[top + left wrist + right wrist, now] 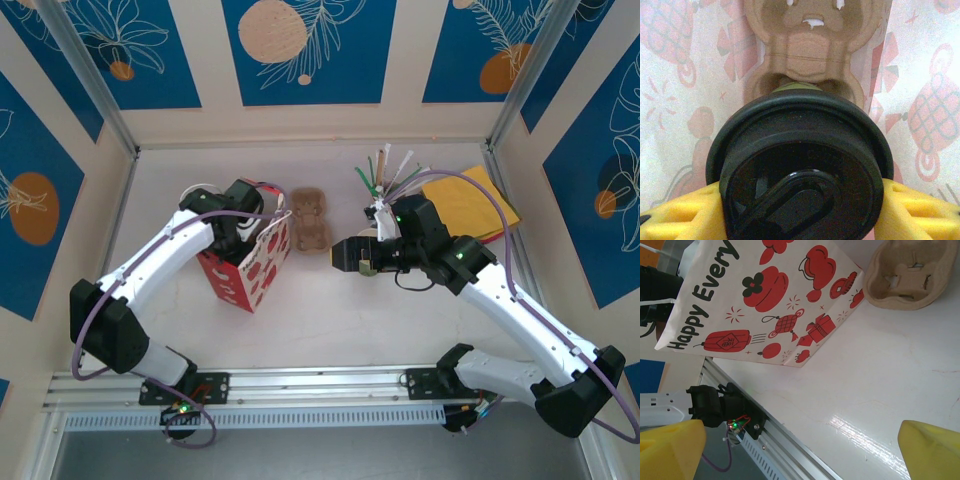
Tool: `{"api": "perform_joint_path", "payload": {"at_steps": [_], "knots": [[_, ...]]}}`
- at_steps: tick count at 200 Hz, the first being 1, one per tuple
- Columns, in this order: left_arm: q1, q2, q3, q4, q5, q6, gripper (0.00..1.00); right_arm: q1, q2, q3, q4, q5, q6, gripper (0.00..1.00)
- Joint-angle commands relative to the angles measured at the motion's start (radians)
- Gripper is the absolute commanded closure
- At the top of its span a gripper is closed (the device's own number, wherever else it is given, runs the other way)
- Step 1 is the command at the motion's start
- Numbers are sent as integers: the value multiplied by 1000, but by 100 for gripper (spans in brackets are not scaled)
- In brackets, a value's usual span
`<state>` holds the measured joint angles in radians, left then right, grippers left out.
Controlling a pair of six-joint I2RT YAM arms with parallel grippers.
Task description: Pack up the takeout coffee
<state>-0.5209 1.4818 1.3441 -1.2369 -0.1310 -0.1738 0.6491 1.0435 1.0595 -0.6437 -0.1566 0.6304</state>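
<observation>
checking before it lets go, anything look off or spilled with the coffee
Nothing stands out. The takeout coffee sits squarely in the left gripper, lid fully seated, inside the bag facing the carrier; no spill visible.

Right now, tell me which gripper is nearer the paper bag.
Left. The left gripper is inside the bag, jaws shut on the coffee; the right gripper hangs apart beside it.

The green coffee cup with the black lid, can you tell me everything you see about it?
The small green paper cup shows just a green sliver; its round glossy black plastic lid, with a raised oval tab, faces the left wrist camera. The left gripper pinches it, a yellow finger on each side. Behind it sits a brown pulp cup carrier.
</observation>
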Motion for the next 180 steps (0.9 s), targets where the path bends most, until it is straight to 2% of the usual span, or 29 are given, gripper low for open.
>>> {"api": "perform_joint_path", "payload": {"at_steps": [1, 180], "knots": [[17, -5, -11, -4, -6, 14, 41, 7, -17, 13, -18, 8, 3, 1], [16, -5, -14, 1, 4, 13, 41, 8, -16, 20, -21, 4, 1, 1]]}}
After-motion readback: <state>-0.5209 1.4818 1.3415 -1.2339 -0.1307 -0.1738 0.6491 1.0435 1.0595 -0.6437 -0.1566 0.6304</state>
